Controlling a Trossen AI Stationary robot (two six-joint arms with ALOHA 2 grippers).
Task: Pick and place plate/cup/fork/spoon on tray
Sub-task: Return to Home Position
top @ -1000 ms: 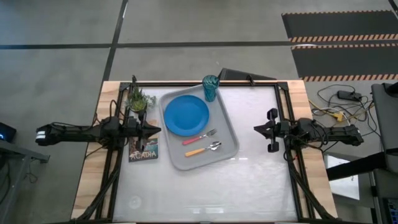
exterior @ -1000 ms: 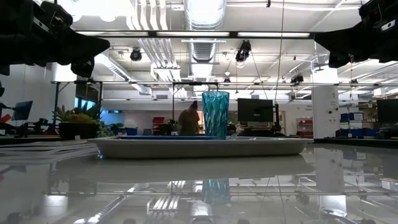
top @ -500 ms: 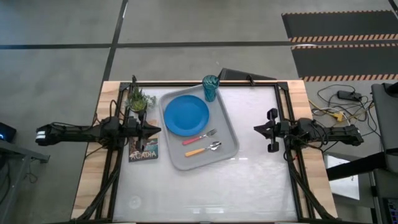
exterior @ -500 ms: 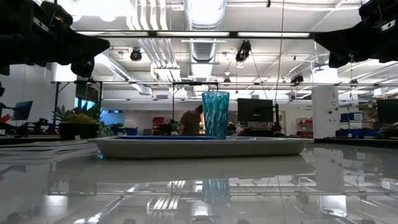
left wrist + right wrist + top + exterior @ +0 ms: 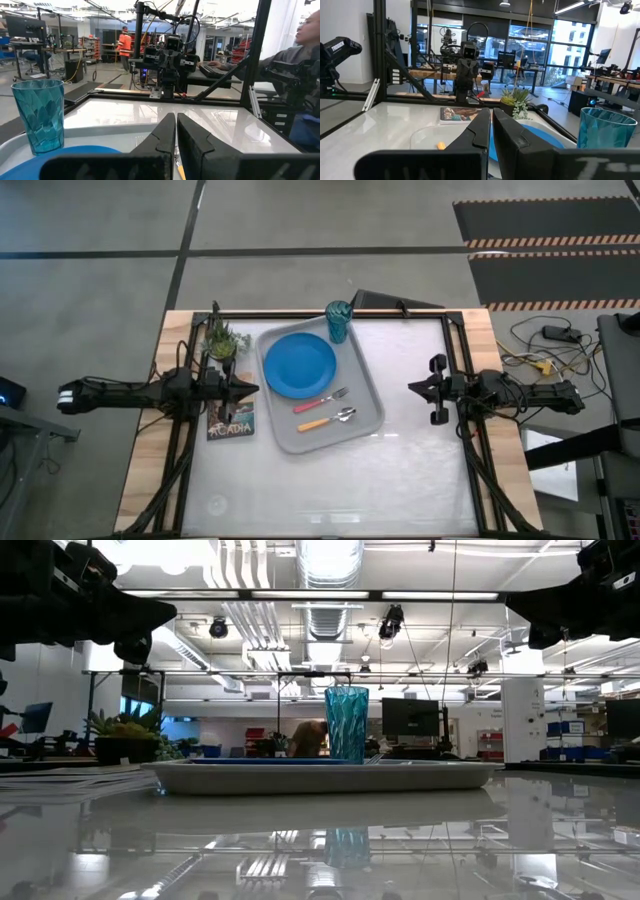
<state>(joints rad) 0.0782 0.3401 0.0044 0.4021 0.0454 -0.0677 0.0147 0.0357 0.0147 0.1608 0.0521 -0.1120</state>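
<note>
Nothing on the table has shifted in the last second, and both arms hold the same pose. Only a person (image 5: 308,736) far back in the room, seen in the low view behind the cup, has leaned over a little.

The left gripper (image 5: 250,389) has its jaws closed on nothing, the two fingers (image 5: 162,137) nearly meeting. It hangs above the far end of a book (image 5: 231,418), just beside the tray's left edge. The right gripper (image 5: 412,388) is likewise closed and empty. It hangs over bare tabletop to the tray's right, apart from it, and faces the left gripper across it.

Between them lies the tray (image 5: 358,375), set at a slight angle, with all four pieces inside it. The plate (image 5: 300,365) lies flat in the far half. The cup (image 5: 339,321) stands upright in the far right corner, just beside the plate. On the near half the fork (image 5: 322,399) and the spoon (image 5: 326,421) lie side by side, the fork between plate and spoon. Their metal heads point toward the right arm.

A small potted plant (image 5: 223,340) stands near the table's far left corner, beyond the book. The table (image 5: 330,490) is glossy white with a wooden border. Around it is a workshop with black frames, monitors and ceiling ducts, and the left wrist view shows a seated person (image 5: 305,75) and a figure in orange (image 5: 125,42) farther off.
</note>
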